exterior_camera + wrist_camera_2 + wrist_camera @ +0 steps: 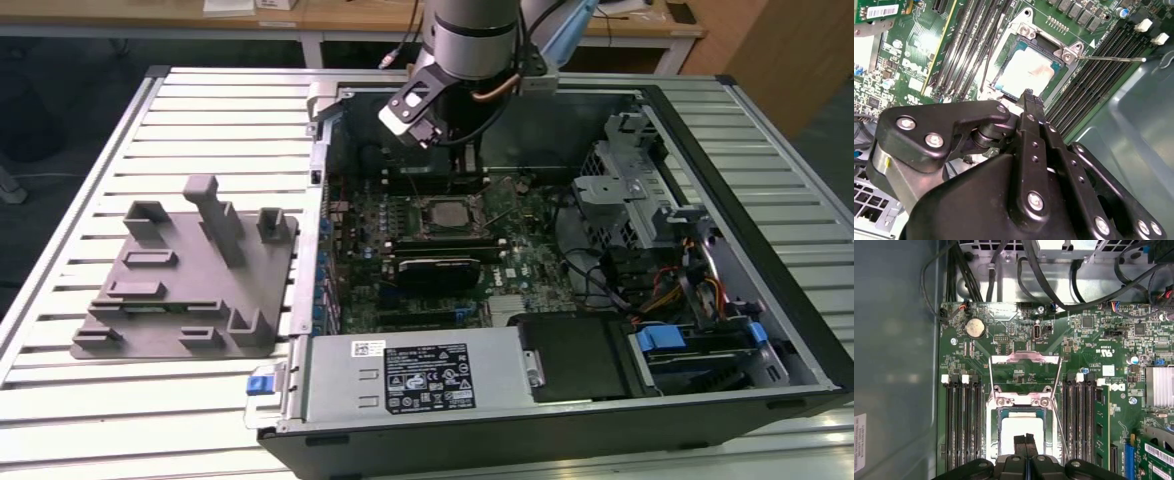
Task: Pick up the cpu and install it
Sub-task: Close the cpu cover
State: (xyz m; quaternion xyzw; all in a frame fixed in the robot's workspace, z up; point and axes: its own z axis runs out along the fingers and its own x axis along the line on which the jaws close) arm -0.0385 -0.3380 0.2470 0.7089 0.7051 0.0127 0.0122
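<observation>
The black two-fingered gripper hangs with its fingertips pressed together, clasping nothing. Straight ahead of those tips lies the flat, square, silver-topped cpu, seated in the open steel socket frame. Beyond it spreads the green motherboard.

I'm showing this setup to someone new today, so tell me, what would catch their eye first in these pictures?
The opened computer case lies on the slatted table, and the robot arm reaches down into it. In the first wrist view the shiny cpu sits in its socket with the gripper, fingers shut, right over it. A grey plastic tray with upright posts stands beside the case, on the exterior view's left.
</observation>
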